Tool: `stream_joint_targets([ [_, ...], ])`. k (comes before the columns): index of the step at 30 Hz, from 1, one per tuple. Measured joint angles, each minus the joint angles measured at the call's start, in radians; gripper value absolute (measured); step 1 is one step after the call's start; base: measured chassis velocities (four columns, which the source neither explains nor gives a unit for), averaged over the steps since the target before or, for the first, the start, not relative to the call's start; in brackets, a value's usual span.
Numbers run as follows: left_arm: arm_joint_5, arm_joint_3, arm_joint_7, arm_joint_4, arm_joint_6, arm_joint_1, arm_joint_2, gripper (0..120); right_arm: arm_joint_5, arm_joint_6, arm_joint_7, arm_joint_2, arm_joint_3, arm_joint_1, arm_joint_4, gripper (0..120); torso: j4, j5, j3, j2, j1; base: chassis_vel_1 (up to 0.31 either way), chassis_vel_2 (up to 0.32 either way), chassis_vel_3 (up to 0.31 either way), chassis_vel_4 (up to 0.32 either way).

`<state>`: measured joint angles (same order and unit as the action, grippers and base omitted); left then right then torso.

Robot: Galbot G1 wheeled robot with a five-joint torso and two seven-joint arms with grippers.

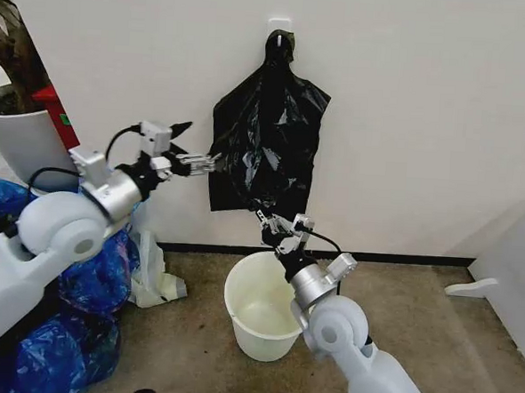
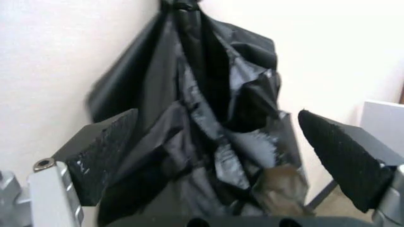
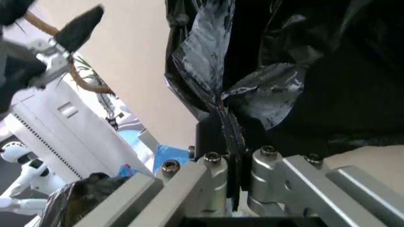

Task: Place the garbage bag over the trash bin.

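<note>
The thin, crinkly black plastic garbage bag (image 1: pixel 268 139) hung from a small hook high on the pale wall, at about twelve o'clock in the head view, its folds drooping toward the floor. Directly below it, at six o'clock from the bag, stood the small round cream-white plastic trash bin (image 1: pixel 258 305) on the brownish floor — open-topped and uncovered.

The left gripper (image 1: pixel 213 161) reached in from nine o'clock to the bag's side edge, and the left wrist view showed its dark padded fingers (image 2: pixel 104 153) spread wide with the bag's creased plastic (image 2: pixel 208 127) hanging between them (whether the pads touched the plastic was unclear). The right gripper (image 1: pixel 270 222) rose from the bin's rim at about four o'clock to the bag's bottom edge; its jaws were pressed together, pinching a fold of the black plastic (image 3: pixel 252 80).
</note>
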<state>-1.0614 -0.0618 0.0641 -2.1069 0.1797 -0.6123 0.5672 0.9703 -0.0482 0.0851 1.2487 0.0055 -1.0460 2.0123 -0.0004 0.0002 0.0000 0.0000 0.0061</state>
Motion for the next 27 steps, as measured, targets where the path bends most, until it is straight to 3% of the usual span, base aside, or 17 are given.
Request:
stream_joint_targets([
  [8, 0.004, 0.117, 0.083, 0.044, 0.078, 0.119, 0.085, 100, 0.003, 0.0, 0.0, -0.004, 0.004, -0.006, 0.005, 0, 0.0002, -0.0002, 0.0, 0.0, 0.0, 0.0, 0.0, 0.0, 0.0],
  [15, -0.034, 0.139, 0.139, 0.05, 0.146, 0.175, 0.13, 100, 0.0, 0.001, 0.0, -0.012, 0.01, -0.024, 0.013, 0, 0.0, 0.0, 0.0, 0.0, 0.0, 0.0, 0.0, 0.0, 0.0],
  [27, -0.044, 0.17, 0.161, 0.038, 0.221, 0.172, 0.159, 100, -0.006, 0.007, -0.001, -0.011, 0.015, -0.036, 0.013, 0, 0.0001, -0.0002, 0.0, 0.0, 0.0, 0.0, 0.0, 0.0, 0.0],
])
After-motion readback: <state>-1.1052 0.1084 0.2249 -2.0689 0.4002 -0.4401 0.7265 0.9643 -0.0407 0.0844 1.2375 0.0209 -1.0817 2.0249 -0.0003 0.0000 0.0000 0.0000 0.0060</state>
